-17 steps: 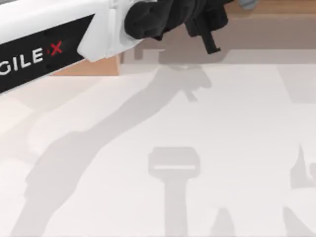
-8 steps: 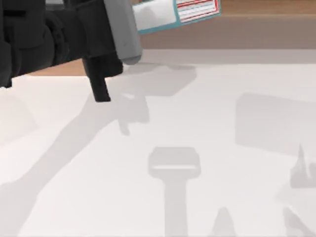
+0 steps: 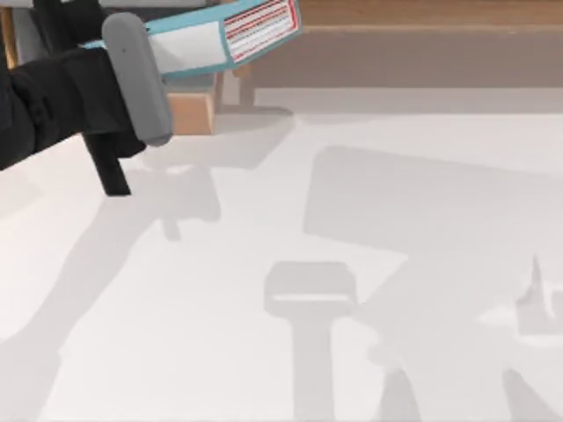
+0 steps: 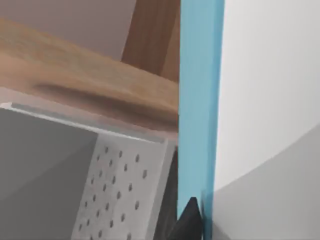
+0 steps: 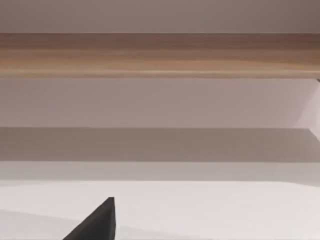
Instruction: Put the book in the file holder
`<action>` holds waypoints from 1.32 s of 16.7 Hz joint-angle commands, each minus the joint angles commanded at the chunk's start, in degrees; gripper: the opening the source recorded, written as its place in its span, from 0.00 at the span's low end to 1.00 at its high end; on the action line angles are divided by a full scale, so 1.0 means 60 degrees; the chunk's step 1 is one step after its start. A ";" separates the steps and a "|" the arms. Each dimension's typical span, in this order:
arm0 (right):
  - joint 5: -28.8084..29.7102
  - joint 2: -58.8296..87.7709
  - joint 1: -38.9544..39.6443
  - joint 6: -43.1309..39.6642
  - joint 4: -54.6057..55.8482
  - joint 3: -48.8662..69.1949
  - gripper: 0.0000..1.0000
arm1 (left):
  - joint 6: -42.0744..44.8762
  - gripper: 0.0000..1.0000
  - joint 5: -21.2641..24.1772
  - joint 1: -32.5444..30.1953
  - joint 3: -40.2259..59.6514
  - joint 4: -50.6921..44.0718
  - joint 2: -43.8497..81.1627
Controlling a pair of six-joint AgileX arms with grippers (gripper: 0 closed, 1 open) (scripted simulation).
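The book point(image 3: 220, 35) is carried high at the far left of the table, clamped by the left gripper point(image 3: 123, 114), whose fingers are closed on its teal cover. It is held on edge, pages and red-striped label turned up to the top view, presumably so its thin profile can be slid into the file holder point(image 3: 189, 112) just below it. In the left wrist view the teal cover point(image 4: 197, 100) stands beside the holder's perforated grey wall point(image 4: 115, 195). The brown shelf point(image 3: 422, 44) lies along the far edge. How the right gripper's point(image 5: 95, 222) fingers stand cannot be told.
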 joint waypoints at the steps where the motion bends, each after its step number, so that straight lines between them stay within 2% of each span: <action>1: 0.0000 0.0000 0.0000 0.0000 0.0000 0.0000 1.00 | 0.0128 0.00 -0.0137 0.0231 -0.0217 0.0418 0.0255; 7: 0.0000 0.0000 0.0000 0.0000 0.0000 0.0000 1.00 | 0.1222 0.00 -0.1658 0.1136 -0.1088 0.3178 0.2373; 14: 0.0000 0.0000 0.0000 0.0000 0.0000 0.0000 1.00 | 0.2826 0.00 -0.3371 0.0948 -0.1088 0.6104 0.4379; 18: 0.0000 0.0000 0.0000 0.0000 0.0000 0.0000 1.00 | 0.3210 0.00 -0.3797 0.0730 -0.1061 0.6824 0.4893; 22: 0.0000 0.0000 0.0000 0.0000 0.0000 0.0000 1.00 | 0.3228 0.00 -0.3820 0.0717 -0.1060 0.6862 0.4921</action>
